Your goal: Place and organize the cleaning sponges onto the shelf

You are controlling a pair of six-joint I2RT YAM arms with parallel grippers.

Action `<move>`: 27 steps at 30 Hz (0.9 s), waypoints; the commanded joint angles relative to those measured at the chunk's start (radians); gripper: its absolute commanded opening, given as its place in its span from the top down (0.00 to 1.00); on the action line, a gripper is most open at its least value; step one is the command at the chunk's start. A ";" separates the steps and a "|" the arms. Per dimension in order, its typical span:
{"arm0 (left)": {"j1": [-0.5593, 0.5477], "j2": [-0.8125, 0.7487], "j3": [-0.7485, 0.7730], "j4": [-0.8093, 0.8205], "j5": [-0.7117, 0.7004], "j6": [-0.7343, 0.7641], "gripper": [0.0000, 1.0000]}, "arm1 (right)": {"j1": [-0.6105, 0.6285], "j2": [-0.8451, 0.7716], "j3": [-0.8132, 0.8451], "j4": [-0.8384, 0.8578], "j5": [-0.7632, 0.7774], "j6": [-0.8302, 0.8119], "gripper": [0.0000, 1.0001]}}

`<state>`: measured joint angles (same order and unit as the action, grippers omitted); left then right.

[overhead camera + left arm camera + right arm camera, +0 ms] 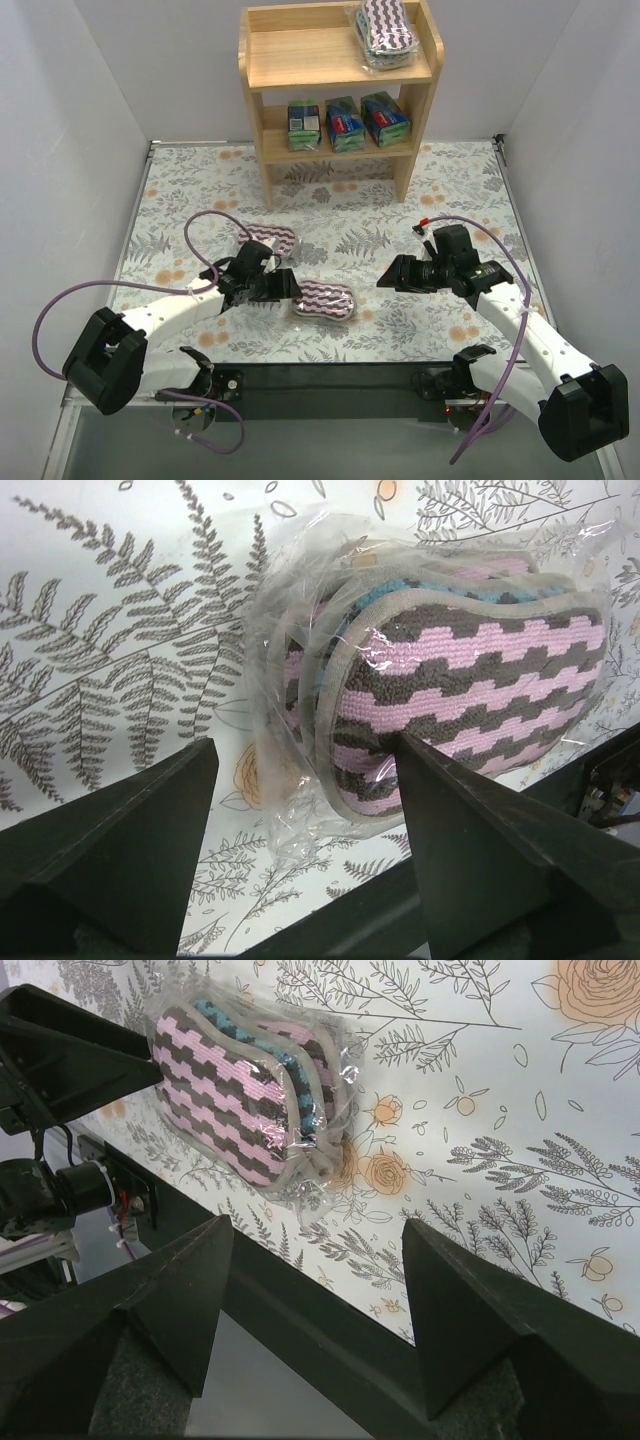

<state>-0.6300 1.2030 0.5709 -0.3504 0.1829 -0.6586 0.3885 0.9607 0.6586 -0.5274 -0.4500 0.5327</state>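
From above: at the back of the flowered tablecloth point(180, 200), the light-wood shelf point(262, 60), two tiers between side panels. On its rimmed top tier, at the right end, the shelved pad point(385, 30), purple-and-white zigzag stripes under clear wrap. On the lower tier, side by side and upright, three boxy packs point(345, 125) printed green, blue and red.

Not yet shelved, two more wrapped pads on the cloth. Toward the table's front, between the two arms, the near pad point(325, 300), lying flat. Just beside it, the left gripper point(280, 288), spread wide and grasping nothing.

In the left wrist view, the dark fingers point(130, 850) parted. Ahead and mostly to the right, the near pad point(470, 680), its crinkled wrap reaching into the gap. Right-hand finger seemingly against the pad's edge, though contact is hard to confirm from this angle. Behind the left arm's wrist, the far pad point(272, 238), partly hidden.

On the other side, near the same pad but apart from it, the right gripper point(395, 275), pointed toward it, likewise released and empty. From its wrist camera, fingers point(450, 1300) apart above the table's dark front edge point(330, 1330), with the near pad beyond.
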 commanded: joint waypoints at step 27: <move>0.001 0.228 -0.086 0.295 0.096 0.065 0.89 | 0.006 0.019 -0.031 0.041 0.010 0.006 0.37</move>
<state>-0.6300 1.3872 0.5526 -0.0120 0.3122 -0.6285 0.3885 0.9771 0.6384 -0.5190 -0.4442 0.5423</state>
